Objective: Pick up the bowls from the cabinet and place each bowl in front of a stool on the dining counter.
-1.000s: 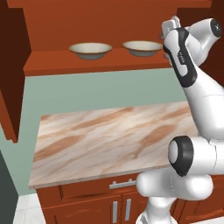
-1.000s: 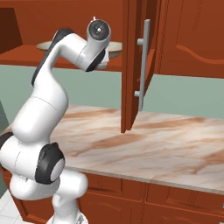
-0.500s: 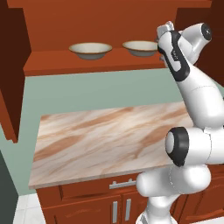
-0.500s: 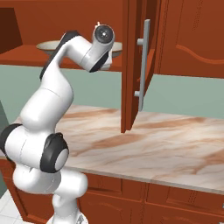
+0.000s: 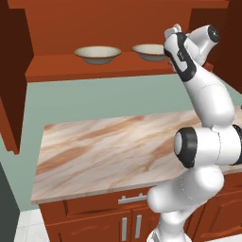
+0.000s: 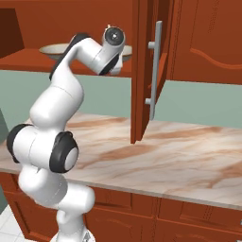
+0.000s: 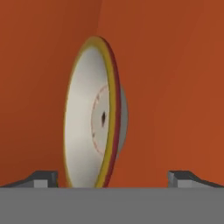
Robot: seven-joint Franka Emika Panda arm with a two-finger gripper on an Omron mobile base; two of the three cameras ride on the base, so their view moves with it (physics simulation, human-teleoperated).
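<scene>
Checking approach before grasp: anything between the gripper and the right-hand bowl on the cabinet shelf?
Nothing visible. In the hand view the gripper is open, fingertips wide apart, with the bowl straight ahead and only cabinet wood behind it. The other bowl sits well to the left on the shelf.

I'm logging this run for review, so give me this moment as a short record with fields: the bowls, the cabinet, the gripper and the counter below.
bowls: two cream-beige shallow bowls with brown rims, left bowl and right bowl, both on the shelf, apart from each other
cabinet: reddish-brown wooden wall cabinet, right door swung open
gripper: two-finger gripper open, fingertips either side of the right bowl's rim, nothing grasped yet
counter: beige-brown veined marble counter below the shelf
progress: neither bowl lifted
</scene>
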